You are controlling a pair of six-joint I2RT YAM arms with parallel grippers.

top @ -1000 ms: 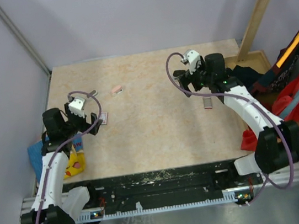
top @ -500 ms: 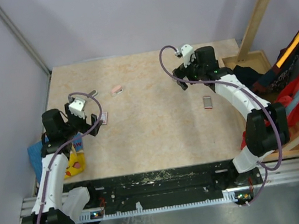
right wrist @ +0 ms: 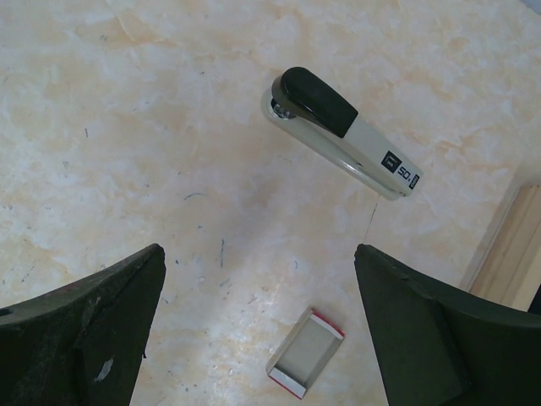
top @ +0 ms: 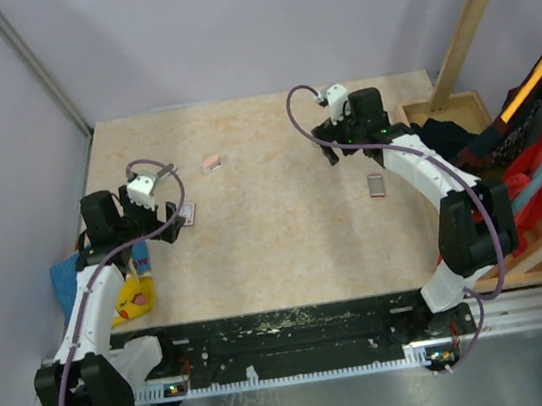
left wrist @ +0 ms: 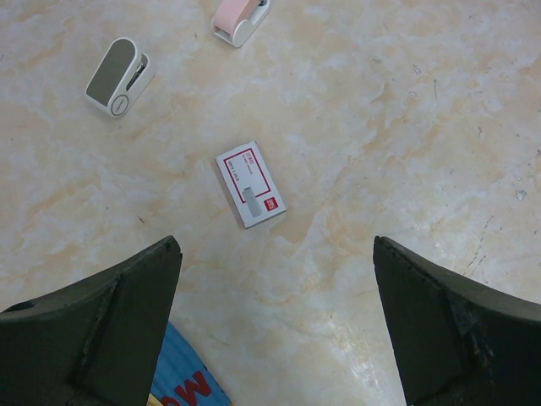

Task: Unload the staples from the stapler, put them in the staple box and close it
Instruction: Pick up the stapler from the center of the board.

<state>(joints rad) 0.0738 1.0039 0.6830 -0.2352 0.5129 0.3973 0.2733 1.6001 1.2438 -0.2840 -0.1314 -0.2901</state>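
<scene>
**End effectors both apart, nothing held; stapler lies loose on tabletop**

Left end effector [top: 171, 223]: jaws wide apart, empty, hovering over the left side of the tabletop [top: 277, 247]. In the left wrist view, the left end effector [left wrist: 276, 247] frames a small white-and-red box [left wrist: 251, 183], which lies flat and clear of both fingers. Beyond it sit a grey-and-white clip-like device [left wrist: 120, 76] and a pink one [left wrist: 241, 19], each apart from the box. A blue item [left wrist: 182, 385] shows at the near edge, under the left finger. From above, a yellow toy [top: 135, 298] lies near the tabletop's left edge beside the arm.

Right end effector [top: 329, 150]: jaws likewise spread, gripping nothing, over the far right part of the tabletop. In the right wrist view, the stapler [right wrist: 342, 131] lies on the surface ahead of the right end effector [right wrist: 258, 249], untouched. It is closed and set at an angle, its black top end to the upper left and its pale end toward a wooden edge [right wrist: 507, 245]. Nearer the fingers lies what looks like an open box tray [right wrist: 306, 353] with a red rim; its grey inside is too small to read.
</scene>
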